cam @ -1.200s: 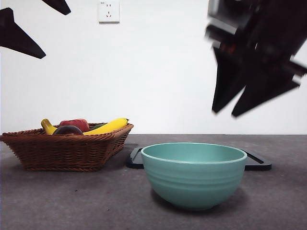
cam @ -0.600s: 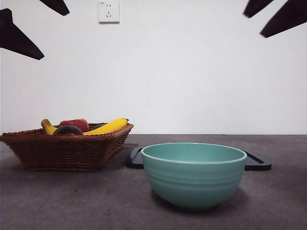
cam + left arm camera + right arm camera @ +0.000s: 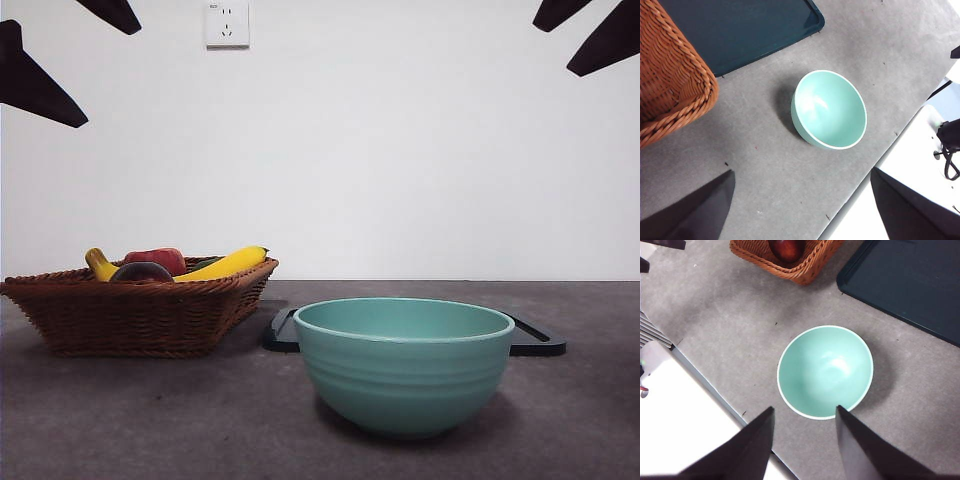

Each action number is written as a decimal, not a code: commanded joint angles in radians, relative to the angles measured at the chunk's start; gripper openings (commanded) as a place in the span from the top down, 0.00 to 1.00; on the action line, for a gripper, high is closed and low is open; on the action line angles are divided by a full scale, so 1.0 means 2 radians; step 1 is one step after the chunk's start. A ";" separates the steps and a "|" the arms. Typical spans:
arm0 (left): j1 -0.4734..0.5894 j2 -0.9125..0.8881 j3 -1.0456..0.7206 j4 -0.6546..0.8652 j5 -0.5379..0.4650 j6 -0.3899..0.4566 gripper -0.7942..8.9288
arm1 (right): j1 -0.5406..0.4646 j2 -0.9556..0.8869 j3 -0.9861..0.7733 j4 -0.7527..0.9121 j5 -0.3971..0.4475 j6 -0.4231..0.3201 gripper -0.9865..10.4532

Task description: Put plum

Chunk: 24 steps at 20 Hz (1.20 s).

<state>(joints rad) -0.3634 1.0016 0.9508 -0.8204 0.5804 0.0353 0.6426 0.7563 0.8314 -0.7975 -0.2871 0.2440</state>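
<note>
Left to right. The left hand [image 3: 45, 55] waits high at the far left, jaws spread and holding nothing. Below it, the wicker basket [image 3: 140, 310] on the tabletop [image 3: 150, 420] holds the plum [image 3: 141, 271] at its near edge, beside a red fruit [image 3: 157, 259] and a banana [image 3: 225, 264]. The teal bowl [image 3: 404, 365] stands empty, near and right of centre, in front of a dark tray [image 3: 535, 340]. The right hand [image 3: 590, 30] hangs high at the right, jaws parted and empty. The plum is not yet grasped. Judged best practice: descend straight over the plum, straddle its widest part clear of the basket rim and the neighbouring fruit, and close gently, since the glossy skin may slip.
</note>
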 commanded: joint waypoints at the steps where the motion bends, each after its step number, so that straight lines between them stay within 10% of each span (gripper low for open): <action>1: -0.002 0.002 0.011 0.002 0.004 0.001 0.49 | 0.004 0.003 0.008 0.003 0.000 0.001 0.74; 5: -0.002 0.002 0.011 0.002 0.004 0.001 0.91 | 0.004 0.003 0.008 0.003 0.000 0.001 0.91; 24: -0.002 0.001 0.011 0.003 0.002 0.013 0.91 | 0.004 0.003 0.008 0.006 0.000 0.002 0.91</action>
<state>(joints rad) -0.3634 1.0004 0.9508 -0.8196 0.5793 0.0399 0.6426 0.7563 0.8314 -0.7963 -0.2871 0.2440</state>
